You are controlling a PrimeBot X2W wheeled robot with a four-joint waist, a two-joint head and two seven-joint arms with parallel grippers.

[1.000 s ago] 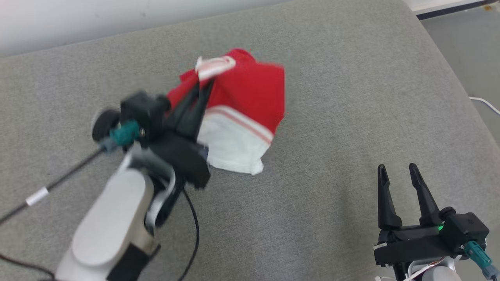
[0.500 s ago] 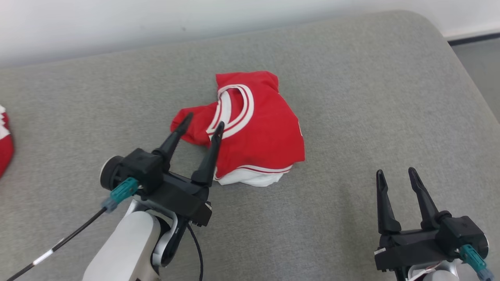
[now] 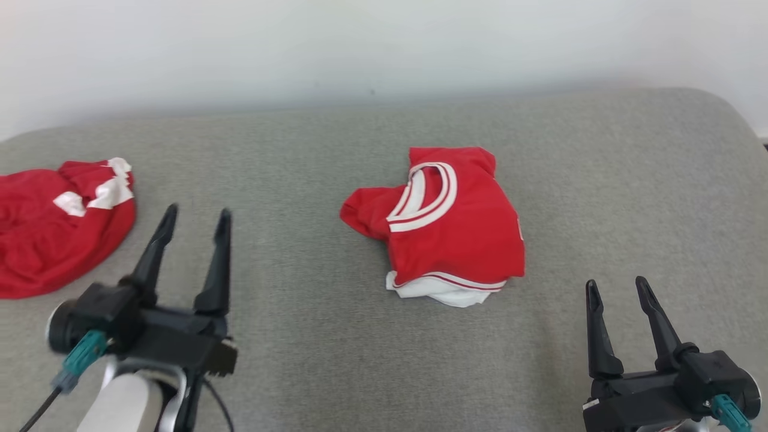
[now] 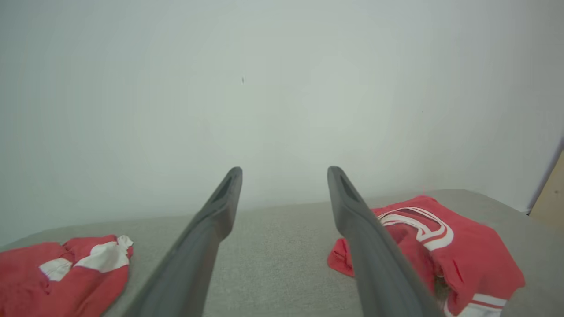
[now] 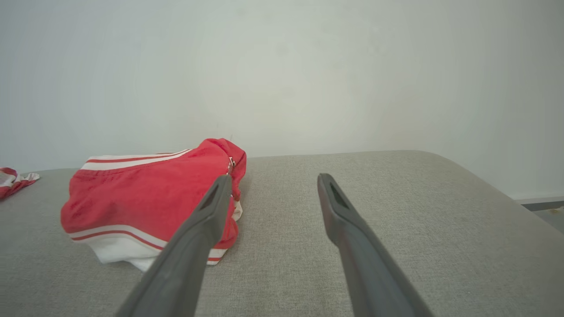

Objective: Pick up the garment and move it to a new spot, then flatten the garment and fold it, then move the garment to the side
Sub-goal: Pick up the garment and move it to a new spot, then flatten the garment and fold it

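A folded red garment (image 3: pixel 453 228) with white trim lies on the grey cushion, right of centre in the head view. It also sits low right in the left wrist view (image 4: pixel 458 251) and left of the fingers in the right wrist view (image 5: pixel 150 202). My left gripper (image 3: pixel 195 219) stands open at the lower left, well to the left of the garment, with nothing between its fingers (image 4: pixel 284 171). Open and empty too, my right gripper (image 3: pixel 617 287) stands at the lower right, just right of the garment (image 5: pixel 273 178).
A second red and white cloth (image 3: pixel 57 225) lies crumpled at the cushion's left edge, also seen in the left wrist view (image 4: pixel 66 273). The grey cushion (image 3: pixel 300 336) ends at a white wall (image 3: pixel 360 48) behind and rounds off at the right.
My left gripper, shut on the garment a second ago, has opened, let it go and drawn back to the left. The head camera has tilted up, bringing the second cloth into view.
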